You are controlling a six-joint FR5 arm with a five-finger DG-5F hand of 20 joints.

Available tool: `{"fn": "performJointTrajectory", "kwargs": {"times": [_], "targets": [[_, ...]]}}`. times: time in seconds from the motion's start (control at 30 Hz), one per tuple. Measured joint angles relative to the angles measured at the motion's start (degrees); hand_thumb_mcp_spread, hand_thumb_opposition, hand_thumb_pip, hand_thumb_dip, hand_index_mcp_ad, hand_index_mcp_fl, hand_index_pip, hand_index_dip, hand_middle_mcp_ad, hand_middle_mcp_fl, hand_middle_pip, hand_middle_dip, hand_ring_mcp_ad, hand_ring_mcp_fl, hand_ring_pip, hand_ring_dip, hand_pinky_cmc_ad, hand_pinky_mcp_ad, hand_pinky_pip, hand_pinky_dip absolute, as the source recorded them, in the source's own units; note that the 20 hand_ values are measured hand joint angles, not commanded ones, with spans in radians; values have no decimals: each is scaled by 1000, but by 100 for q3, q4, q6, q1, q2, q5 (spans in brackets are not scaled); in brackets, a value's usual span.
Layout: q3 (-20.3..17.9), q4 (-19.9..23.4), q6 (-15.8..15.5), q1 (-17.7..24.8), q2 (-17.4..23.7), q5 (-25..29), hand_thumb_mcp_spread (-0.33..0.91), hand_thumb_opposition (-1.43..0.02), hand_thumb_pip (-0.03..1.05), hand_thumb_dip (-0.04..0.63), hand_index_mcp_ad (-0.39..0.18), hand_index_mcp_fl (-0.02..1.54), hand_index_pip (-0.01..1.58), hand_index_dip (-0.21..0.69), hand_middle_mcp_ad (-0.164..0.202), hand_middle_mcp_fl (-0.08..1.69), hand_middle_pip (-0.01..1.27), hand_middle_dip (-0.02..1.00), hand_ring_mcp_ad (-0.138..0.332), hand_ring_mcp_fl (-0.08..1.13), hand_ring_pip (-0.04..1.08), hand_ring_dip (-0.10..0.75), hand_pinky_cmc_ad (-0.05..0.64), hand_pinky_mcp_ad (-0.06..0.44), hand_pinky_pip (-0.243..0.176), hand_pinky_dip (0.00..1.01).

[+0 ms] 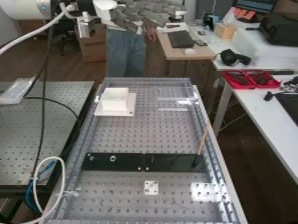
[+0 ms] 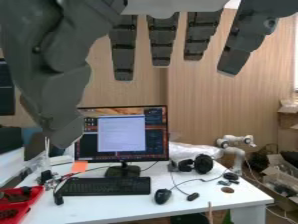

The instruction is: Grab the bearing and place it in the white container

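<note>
Hand (image 2: 163,37) open wide: in the wrist view its dark grey fingers hang straight and apart, with the thumb (image 2: 56,65) well off to one side of them. Taking the high view from left to right, a perforated side bench (image 1: 33,145) comes first, with a clear plastic bag (image 1: 16,92) lying on it and dark cables running across. Above, at the upper left, is the white arm (image 1: 23,9). On the middle bench (image 1: 126,135), towards its far end and left side, the white container (image 1: 115,102) stands upright on a flat white base. Nearer, the black bar (image 1: 173,162) lies across the bench; the smaller nut (image 1: 91,158) and the larger nut (image 1: 113,158) stand on it, side by side and apart. Where the bearing is, and what the container holds, I cannot tell. A small white plate (image 1: 151,188) lies just on the near side of the bar, and a thin wooden stick (image 1: 203,140) slants up by the right rail. Farther right, red trays (image 1: 238,80) sit on a white table (image 1: 256,105). The wrist view also has a monitor (image 2: 122,137), with a black keyboard (image 2: 106,186) in front and a mouse (image 2: 162,196) beside that.
</note>
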Motion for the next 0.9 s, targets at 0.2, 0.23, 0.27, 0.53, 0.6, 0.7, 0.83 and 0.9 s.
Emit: {"fn": "performJointTrajectory", "kwargs": {"times": [0.2,0.23,0.27,0.53,0.6,0.7,0.83,0.9], "targets": [[78,-235,185,-95,-32,-272,269,-731,506,173,-119,87,175,70,68,24,122,155,138,-2,77,75,326,297,-89,377],[81,-241,197,-102,-29,-299,257,-731,503,162,-119,87,166,70,68,24,122,155,138,-2,77,75,328,297,-89,377],[89,-258,212,-110,-23,-327,257,-731,503,157,-119,87,157,70,68,24,122,155,138,-2,75,75,328,297,-89,377],[96,-431,297,-109,87,-389,257,-728,497,145,-119,87,119,56,66,24,122,155,138,-2,79,75,328,297,-89,374],[55,-439,329,-110,141,-397,260,-717,497,143,-119,87,117,56,66,24,122,155,138,-2,79,75,328,297,-89,377],[12,-465,369,-115,192,-413,257,-712,497,143,-119,87,117,56,66,24,122,155,138,-2,79,75,328,297,-89,374],[-1,-504,391,-122,222,-438,260,-712,497,143,-119,68,117,56,66,24,122,155,138,-2,79,75,328,297,-89,377],[10,-545,407,-136,221,-459,260,-712,497,143,-119,68,117,56,66,24,122,155,138,-2,79,75,328,297,-89,377]]}}
